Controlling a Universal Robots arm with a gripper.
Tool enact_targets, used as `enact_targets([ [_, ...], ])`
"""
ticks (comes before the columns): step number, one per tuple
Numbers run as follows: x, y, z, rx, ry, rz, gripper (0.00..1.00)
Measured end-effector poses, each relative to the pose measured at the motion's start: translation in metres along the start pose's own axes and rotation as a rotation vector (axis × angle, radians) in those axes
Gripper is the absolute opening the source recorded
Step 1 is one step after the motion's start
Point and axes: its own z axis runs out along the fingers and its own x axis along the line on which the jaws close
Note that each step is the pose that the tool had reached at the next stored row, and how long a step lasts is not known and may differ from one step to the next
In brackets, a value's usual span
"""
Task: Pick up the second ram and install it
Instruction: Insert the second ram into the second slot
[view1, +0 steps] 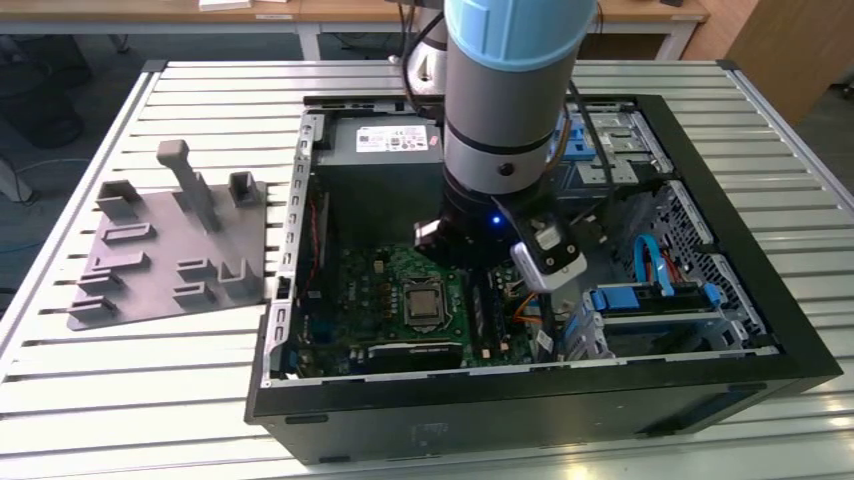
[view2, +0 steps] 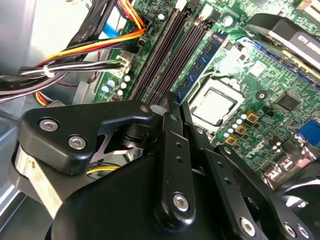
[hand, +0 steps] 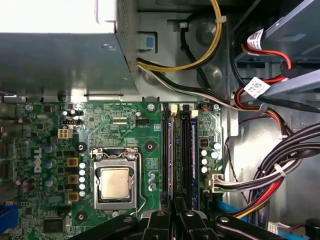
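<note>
Inside the open black computer case, which lies on its side on the slatted white metal worktop, the grey and pale-blue robot arm reaches straight down over the green motherboard. Its black gripper hangs just above the row of long black memory slots, with the two fingers drawn close together; whether they pinch anything between their tips cannot be told.

One long, narrow, dark blue-green circuit-board stick with dark chips and a pale label, the second ram, stands on edge in the slot nearest the silver square processor, and the fingertips sit right at its near end. In the first wrist view the same stick runs from the board's edge by the grey power supply down to the gripper's black linkage.

Bundles of yellow, red, black and white cables trail along the slots' far side from the processor.

Outside the case, toward the worktop's edge at the exterior view's left, rests a grey plastic fixture plate with upright posts, well apart from the gripper.
</note>
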Motion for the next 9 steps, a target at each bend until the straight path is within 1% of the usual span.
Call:
enact_targets([
  [9,0.0005,-0.0004,0.0119,0.0010,-0.0009,0.022,0.14],
])
